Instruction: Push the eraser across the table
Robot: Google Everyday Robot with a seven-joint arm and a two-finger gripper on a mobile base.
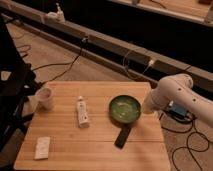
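Observation:
The eraser (122,136) is a small flat black block lying on the light wooden table (95,150), just in front of the green bowl (125,109), near the table's right front part. My white arm (175,92) reaches in from the right. Its gripper (145,107) is at the table's right edge, close beside the bowl's right rim, behind and to the right of the eraser and apart from it.
A white tube (82,113) lies left of the bowl. A pale pad (42,147) lies at the front left corner. A whitish cup (45,98) stands at the back left. Cables and a blue box (179,111) lie on the floor to the right.

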